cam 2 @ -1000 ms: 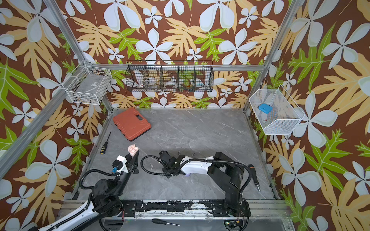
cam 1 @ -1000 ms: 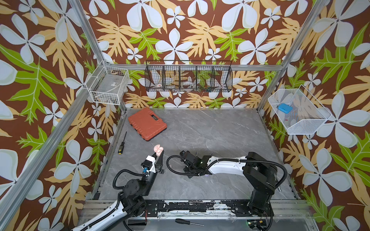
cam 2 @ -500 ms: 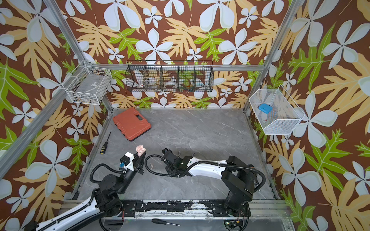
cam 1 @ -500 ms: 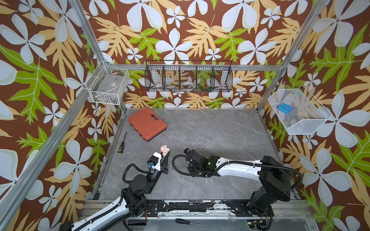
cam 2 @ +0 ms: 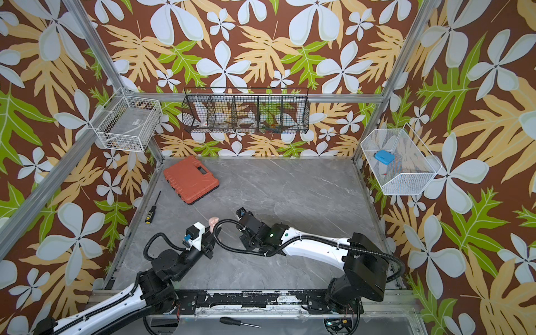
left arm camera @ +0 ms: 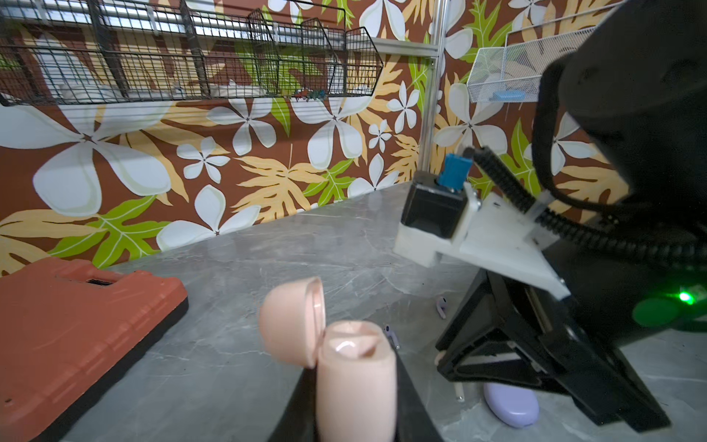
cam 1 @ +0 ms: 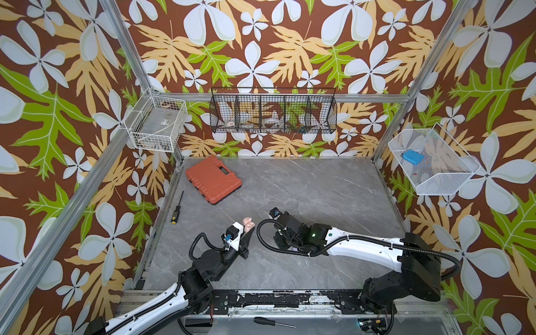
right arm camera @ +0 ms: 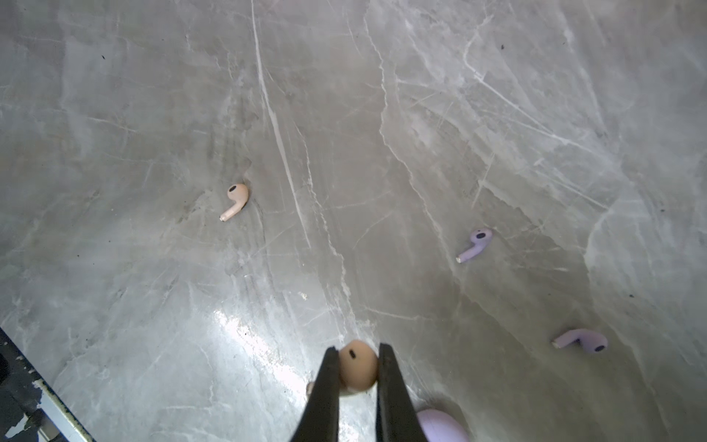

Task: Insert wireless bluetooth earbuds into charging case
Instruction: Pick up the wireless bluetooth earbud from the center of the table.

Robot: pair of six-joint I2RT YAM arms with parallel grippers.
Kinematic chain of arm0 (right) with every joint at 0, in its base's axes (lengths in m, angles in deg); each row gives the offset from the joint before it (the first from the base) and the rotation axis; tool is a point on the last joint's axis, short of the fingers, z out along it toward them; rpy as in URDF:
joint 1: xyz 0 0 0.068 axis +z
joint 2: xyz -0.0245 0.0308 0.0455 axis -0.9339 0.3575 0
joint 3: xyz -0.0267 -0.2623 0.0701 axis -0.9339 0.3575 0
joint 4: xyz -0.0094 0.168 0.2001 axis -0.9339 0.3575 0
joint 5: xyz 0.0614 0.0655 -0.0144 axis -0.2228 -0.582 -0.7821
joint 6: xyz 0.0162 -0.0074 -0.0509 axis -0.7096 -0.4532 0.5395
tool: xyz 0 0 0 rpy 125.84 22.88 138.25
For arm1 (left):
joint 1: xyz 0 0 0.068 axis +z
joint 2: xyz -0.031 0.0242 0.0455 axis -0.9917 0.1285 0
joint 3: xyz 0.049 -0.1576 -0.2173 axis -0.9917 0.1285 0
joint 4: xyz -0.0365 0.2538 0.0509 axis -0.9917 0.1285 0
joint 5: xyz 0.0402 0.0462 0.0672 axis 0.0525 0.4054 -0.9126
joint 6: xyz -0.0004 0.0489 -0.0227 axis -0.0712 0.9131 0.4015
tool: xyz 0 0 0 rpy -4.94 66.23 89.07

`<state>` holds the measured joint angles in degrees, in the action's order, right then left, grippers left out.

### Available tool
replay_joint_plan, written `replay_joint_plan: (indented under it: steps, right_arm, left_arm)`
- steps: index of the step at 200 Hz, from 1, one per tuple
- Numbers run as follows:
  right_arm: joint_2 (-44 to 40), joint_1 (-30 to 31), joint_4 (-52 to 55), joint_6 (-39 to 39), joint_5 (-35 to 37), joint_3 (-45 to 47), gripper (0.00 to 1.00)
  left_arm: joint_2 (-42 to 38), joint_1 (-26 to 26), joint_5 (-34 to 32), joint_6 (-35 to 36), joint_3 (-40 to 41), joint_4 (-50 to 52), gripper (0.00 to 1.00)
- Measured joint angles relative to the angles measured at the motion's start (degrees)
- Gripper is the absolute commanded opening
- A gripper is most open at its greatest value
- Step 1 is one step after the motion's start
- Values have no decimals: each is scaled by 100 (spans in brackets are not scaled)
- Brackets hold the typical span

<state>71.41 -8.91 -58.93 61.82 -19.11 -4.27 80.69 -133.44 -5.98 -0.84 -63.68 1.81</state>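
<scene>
Right wrist view: the right gripper (right arm camera: 357, 349) is clamped on a pink earbud (right arm camera: 357, 371) above the grey table (right arm camera: 153, 114). A second pink earbud (right arm camera: 235, 199) lies on the table, well apart from a lavender earbud (right arm camera: 476, 243) and a further lavender earbud (right arm camera: 583, 340). A lavender case (right arm camera: 440, 426) shows partly beside the jaws. Left wrist view: the left gripper (left arm camera: 354, 419) grips the pink case (left arm camera: 355, 371) upright, with its lid (left arm camera: 290, 321) hinged open.
</scene>
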Motion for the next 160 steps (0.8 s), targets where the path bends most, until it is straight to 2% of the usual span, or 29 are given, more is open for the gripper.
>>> replay_joint_plan:
  steps: [160]
  right_arm:
    - [-533, 20, 437, 107, 70, -629, 13]
  left_arm:
    - [476, -212, 861, -345, 59, -26, 0]
